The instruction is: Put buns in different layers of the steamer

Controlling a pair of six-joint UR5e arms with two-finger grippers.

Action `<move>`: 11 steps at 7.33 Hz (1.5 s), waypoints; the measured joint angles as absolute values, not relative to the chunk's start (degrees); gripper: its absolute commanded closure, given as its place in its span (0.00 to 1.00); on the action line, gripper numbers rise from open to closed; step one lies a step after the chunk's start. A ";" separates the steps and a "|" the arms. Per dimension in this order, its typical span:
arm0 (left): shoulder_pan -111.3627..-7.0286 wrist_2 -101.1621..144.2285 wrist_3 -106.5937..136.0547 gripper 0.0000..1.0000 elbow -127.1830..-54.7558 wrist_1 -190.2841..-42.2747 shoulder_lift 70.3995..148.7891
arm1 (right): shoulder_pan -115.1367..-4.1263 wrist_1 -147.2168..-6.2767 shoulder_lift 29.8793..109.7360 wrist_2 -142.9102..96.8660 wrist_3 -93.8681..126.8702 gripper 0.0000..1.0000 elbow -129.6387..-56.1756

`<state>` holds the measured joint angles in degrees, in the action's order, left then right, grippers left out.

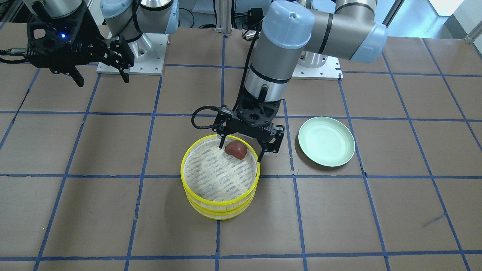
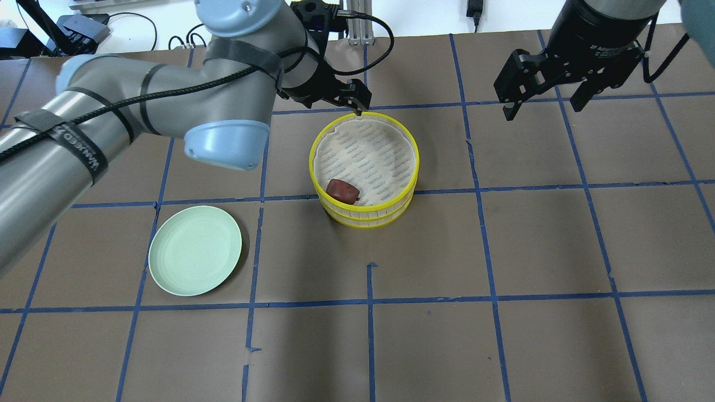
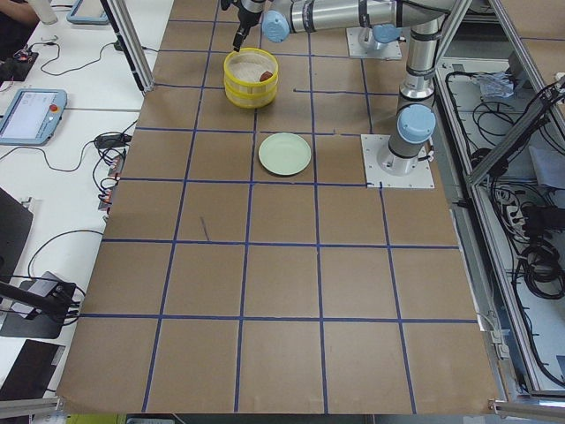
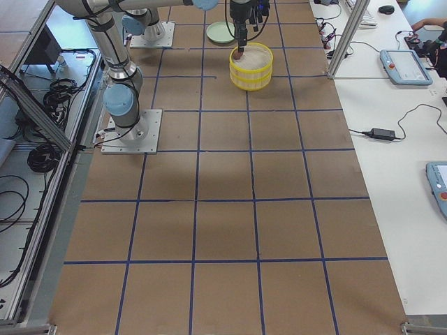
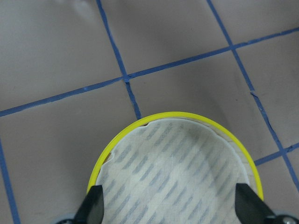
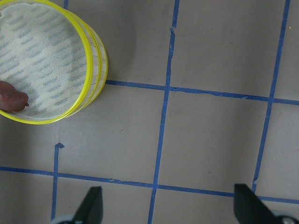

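The steamer (image 1: 220, 206) stands mid-table, two yellow-rimmed trays stacked. The dark reddish-brown bun (image 1: 236, 149) lies on the top tray's mesh, at the edge nearest the robot; it also shows in the overhead view (image 2: 342, 190). The white bun is hidden. My left gripper (image 1: 241, 150) hangs open and empty above the steamer, its fingers either side of the bun as seen from the front. The left wrist view shows the steamer's rim (image 5: 173, 114) and bare mesh below the open fingers. My right gripper (image 2: 543, 109) is open and empty, raised away from the steamer.
A pale green plate (image 1: 326, 141) lies bare beside the steamer on my left-arm side, also in the overhead view (image 2: 194, 249). The table is brown paper with blue tape lines. The right wrist view shows the steamer (image 6: 96, 70) at its upper left.
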<state>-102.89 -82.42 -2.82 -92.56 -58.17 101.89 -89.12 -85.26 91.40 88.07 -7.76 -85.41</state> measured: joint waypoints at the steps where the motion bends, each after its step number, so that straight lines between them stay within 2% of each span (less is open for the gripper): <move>1: -99.19 -82.60 -5.04 0.00 -91.98 -67.41 98.65 | -89.12 -85.26 91.41 88.11 -7.72 0.00 -85.34; 3: -89.06 -84.89 -6.43 0.00 -91.22 -86.32 92.19 | -89.12 -85.24 91.36 88.26 -7.64 0.00 -85.15; 4: -85.57 -86.79 -6.52 0.00 -91.03 -90.67 90.74 | -89.08 -85.17 91.33 88.33 -7.57 0.00 -84.94; 11: -84.09 -87.42 -7.37 0.00 -91.98 -90.11 90.79 | -88.80 -84.80 89.82 88.07 -2.92 0.00 -82.45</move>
<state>-84.09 -87.42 -7.37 -91.98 -90.11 90.79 -88.80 -84.80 89.82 88.07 -2.92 -82.45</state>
